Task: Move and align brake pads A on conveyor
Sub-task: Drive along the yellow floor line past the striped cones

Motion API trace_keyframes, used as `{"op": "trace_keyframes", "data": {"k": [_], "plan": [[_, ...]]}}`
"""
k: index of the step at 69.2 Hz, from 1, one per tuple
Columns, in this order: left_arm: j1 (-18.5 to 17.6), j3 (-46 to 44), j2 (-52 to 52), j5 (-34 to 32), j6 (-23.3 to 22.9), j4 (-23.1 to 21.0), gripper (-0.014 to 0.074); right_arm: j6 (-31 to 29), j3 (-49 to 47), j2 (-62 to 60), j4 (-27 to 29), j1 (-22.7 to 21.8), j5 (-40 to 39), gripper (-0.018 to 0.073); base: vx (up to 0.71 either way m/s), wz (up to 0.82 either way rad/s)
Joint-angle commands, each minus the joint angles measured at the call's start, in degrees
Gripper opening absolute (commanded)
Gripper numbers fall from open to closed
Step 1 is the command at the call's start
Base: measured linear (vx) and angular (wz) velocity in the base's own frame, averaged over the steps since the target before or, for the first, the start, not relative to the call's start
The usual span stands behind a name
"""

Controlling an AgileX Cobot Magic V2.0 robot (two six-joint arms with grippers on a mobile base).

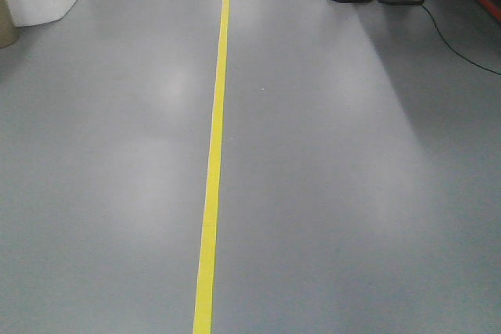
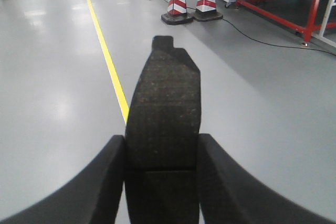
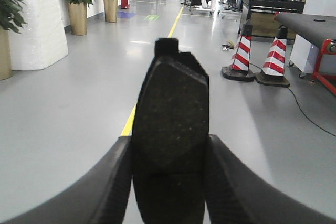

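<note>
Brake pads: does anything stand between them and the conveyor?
Left gripper and right gripper each clamp a brake pad. Two striped cones and a floor cable lie before the conveyor, far right in the right wrist view.

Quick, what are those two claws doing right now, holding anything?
Left gripper: closed on a brake pad, which sticks out forward between its fingers.
Right gripper: closed on a second brake pad, held the same way.
</note>
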Motion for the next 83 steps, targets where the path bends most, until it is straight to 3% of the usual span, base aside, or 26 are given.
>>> {"op": "trace_keyframes", "data": {"k": [1, 83], "plan": [[-0.12, -1.42, 0.75, -5.55, -0.09, 0.35, -0.0006, -0.57, -1.83, 0.41, -0.13, -0.40, -5.91, -0.0005, 0.75, -0.03], [-0.12, -1.42, 0.75, -5.54, -0.09, 0.35, -0.0006, -0.57, -1.83, 0.41, -0.12, -0.40, -5.90, -0.0005, 0.83, 0.00]]}}
